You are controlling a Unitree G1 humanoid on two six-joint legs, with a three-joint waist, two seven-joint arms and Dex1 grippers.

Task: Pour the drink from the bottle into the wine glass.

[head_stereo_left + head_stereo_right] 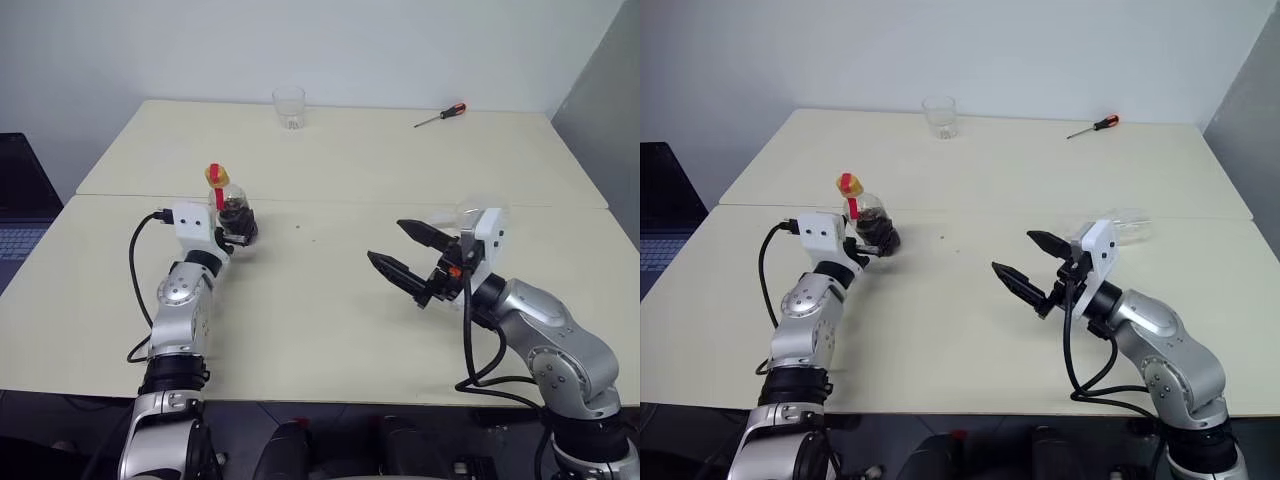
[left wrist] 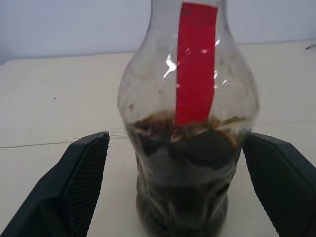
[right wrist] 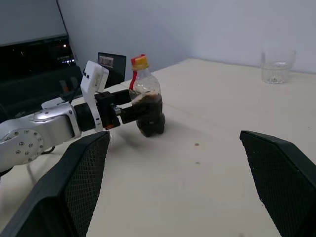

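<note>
Spanning the scene, the pale table [image 1: 330,330] carries all the items; a seam crosses it just behind the bottle. Nearest the right edge, the right pincer [image 1: 408,250] hangs above the table with both black fingers spread wide and nothing between them. Behind its white housing a clear, glassy object [image 1: 1127,226] lies or stands on the table; it may be the wine glass, but its shape cannot be made out.

On the other side, the left pincer [image 2: 182,187] points roughly level at the bottle [image 1: 233,210], which stands upright near the seam. In the left wrist view its fingers [image 2: 79,182] flank the bulbous lower body, one on each side, with table showing in each gap: fully open, holding nothing. The drink [image 2: 185,182], dark brown, fills the lower part of the bottle, and a red label strip runs up the neck to the yellow-and-red cap [image 1: 217,175].

At the far edge stand a short clear tumbler [image 1: 289,108] and a red-handled screwdriver [image 1: 441,116], well apart from the work.

The step in hand appears to be grasping the bottle. Done well, the pincer stays centred on the widest part of the body, closes evenly so neither finger nudges the light bottle sideways, and squeezes only firmly enough to lift, since thin plastic will probably buckle. The cap looks in place and would need removing before pouring.
</note>
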